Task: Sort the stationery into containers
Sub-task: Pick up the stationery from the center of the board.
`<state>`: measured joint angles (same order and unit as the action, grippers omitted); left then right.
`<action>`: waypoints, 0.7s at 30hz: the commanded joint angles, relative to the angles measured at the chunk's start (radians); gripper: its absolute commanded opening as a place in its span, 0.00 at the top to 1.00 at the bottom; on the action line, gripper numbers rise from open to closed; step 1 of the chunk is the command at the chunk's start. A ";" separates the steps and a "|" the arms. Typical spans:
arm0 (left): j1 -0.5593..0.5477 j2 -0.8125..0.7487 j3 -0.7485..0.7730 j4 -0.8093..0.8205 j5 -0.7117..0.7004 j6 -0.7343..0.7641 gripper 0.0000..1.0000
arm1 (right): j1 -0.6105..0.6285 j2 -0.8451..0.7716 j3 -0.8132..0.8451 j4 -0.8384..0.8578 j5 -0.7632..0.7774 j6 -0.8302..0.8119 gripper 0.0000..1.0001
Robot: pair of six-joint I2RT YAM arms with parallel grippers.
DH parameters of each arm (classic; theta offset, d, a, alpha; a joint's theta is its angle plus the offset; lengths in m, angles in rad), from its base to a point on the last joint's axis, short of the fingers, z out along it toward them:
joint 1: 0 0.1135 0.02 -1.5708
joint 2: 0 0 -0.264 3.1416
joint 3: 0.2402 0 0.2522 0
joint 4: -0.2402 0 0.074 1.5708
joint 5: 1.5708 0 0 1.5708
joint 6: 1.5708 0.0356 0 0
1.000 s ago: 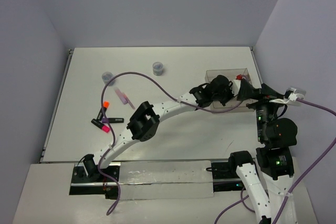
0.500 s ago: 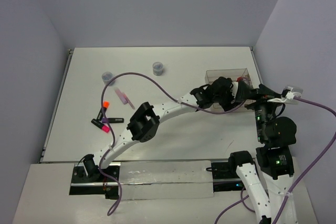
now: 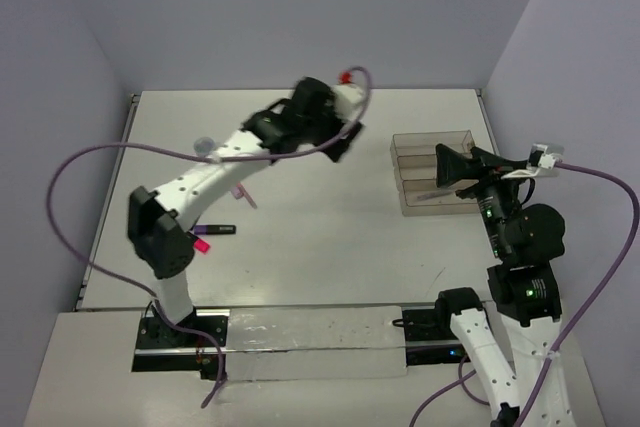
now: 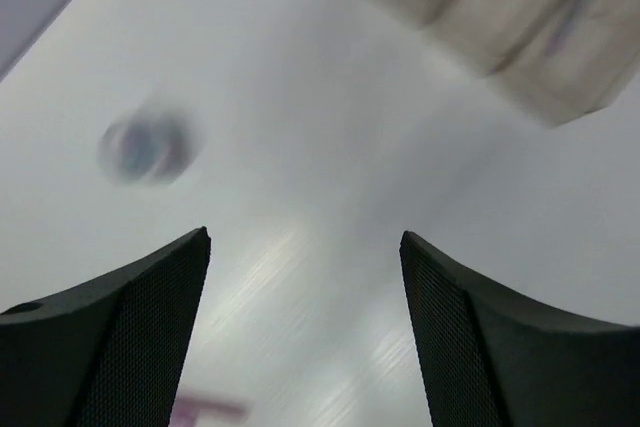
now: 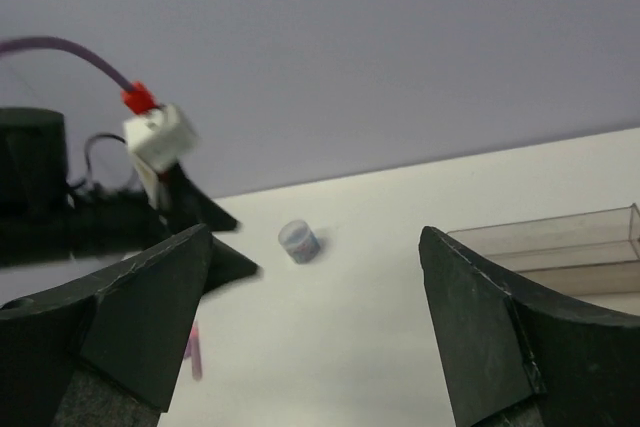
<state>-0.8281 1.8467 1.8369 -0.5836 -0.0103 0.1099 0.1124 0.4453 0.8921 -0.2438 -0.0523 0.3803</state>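
I am holding the left gripper [image 4: 305, 237] parted and empty near the far edge, with a jar [image 4: 145, 147] lying ahead-left and the tray [image 4: 520, 17] ahead-right.

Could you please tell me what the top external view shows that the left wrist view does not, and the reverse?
Only the top external view shows the black marker and magenta pen lying on the left of the table, and the right gripper by the tray. Only the left wrist view shows the left gripper close up, open and empty, with a blurred round jar on the table beyond it. Both views show the tray and the bare white table surface.
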 commanded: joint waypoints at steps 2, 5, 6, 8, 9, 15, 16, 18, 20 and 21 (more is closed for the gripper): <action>0.256 -0.283 -0.328 -0.183 0.062 0.073 0.17 | 0.000 0.151 0.014 -0.048 -0.189 0.027 0.12; 0.390 -0.378 -0.452 -0.259 0.084 0.119 0.14 | 0.043 0.279 0.055 -0.111 -0.258 0.029 0.12; 0.461 -0.393 -0.476 -0.283 0.121 0.127 0.13 | 0.067 0.306 0.070 -0.121 -0.242 0.023 0.12; 0.579 -0.389 -0.503 -0.340 0.147 0.134 0.15 | 0.178 0.372 0.090 -0.135 -0.144 0.001 0.12; 0.607 -0.387 -0.513 -0.351 0.156 0.137 0.15 | 0.221 0.405 0.096 -0.136 -0.104 -0.014 0.12; 0.731 -0.302 -0.668 -0.286 0.072 0.118 0.13 | 0.359 0.508 0.096 -0.062 -0.126 0.010 0.11; 0.743 -0.266 -0.694 -0.275 0.056 0.102 0.12 | 0.362 0.516 0.092 -0.051 -0.128 0.012 0.11; 0.775 -0.213 -0.726 -0.236 0.042 0.080 0.09 | 0.365 0.527 0.084 -0.049 -0.120 0.017 0.11; 0.802 -0.190 -0.749 -0.194 0.019 0.068 0.09 | 0.365 0.524 0.074 -0.044 -0.115 0.017 0.11; 0.825 -0.174 -0.761 -0.154 0.013 0.064 0.09 | 0.365 0.519 0.068 -0.042 -0.110 0.015 0.11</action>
<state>-0.0674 1.6312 1.1071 -0.8413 0.0470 0.2091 0.4690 0.9719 0.9317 -0.3468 -0.1760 0.3927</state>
